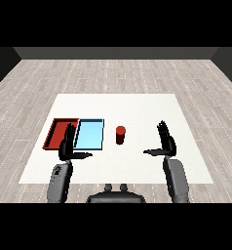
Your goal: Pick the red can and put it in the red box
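Observation:
The red can (120,135) stands upright on the white table (137,107), just right of the light blue tray (90,134). The red tray (58,132) lies at the left, beside the blue one. My right hand (166,140) hovers to the right of the can, apart from it, with fingers straight and thumb pointing left. My left hand (67,145) is open too, over the near edge between the two trays, partly covering the red tray's right side.
Both trays hold nothing. Bare table surface lies between the can and my right hand and along the far side. The table's front edge runs just behind my forearms.

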Controlling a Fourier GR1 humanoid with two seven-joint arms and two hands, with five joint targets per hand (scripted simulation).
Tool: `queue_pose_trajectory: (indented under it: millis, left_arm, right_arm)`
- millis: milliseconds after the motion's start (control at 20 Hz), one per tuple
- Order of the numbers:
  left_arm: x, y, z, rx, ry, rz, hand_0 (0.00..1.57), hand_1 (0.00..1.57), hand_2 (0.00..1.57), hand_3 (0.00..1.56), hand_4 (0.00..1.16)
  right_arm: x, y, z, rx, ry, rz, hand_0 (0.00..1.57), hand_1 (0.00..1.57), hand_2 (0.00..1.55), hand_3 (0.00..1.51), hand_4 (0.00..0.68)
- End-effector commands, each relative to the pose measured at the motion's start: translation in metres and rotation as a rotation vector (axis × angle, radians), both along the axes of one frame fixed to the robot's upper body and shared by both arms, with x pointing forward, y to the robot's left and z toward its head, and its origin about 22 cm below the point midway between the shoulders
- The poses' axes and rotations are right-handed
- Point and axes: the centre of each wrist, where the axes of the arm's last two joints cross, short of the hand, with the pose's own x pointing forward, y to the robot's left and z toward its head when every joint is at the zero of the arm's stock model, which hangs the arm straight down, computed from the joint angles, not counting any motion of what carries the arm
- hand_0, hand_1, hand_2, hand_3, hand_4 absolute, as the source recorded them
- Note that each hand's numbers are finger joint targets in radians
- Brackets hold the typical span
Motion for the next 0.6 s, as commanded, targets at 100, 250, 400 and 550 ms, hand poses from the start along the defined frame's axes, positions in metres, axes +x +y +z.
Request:
queue_pose_trajectory:
  millis: [100,250,400,550]
  left_arm:
    - [-0.015,0.017,-0.009,0.027,-0.055,0.016,0.0,0.0,0.0,0.0,0.0]
    - [-0.005,0.005,0.017,0.045,-0.023,0.015,0.0,0.0,0.0,0.0,0.0]
    - [0.007,-0.015,-0.014,0.023,-0.021,0.021,0.0,0.0,0.0,0.0,0.0]
    - [-0.014,-0.011,0.005,0.021,-0.01,0.029,0.0,0.0,0.0,0.0,0.0]
  right_arm:
    - [-0.011,-0.029,-0.016,0.013,-0.028,-0.016,0.0,0.0,0.0,0.0,0.0]
    - [-0.005,-0.001,0.0,-0.002,-0.03,0.005,0.0,0.0,0.0,0.0,0.0]
    - [0.0,0.001,-0.012,-0.008,-0.015,-0.006,0.0,0.0,0.0,0.0,0.0]
    - [0.032,0.012,-0.008,0.016,-0.02,0.027,0.0,0.0,0.0,0.0,0.0]
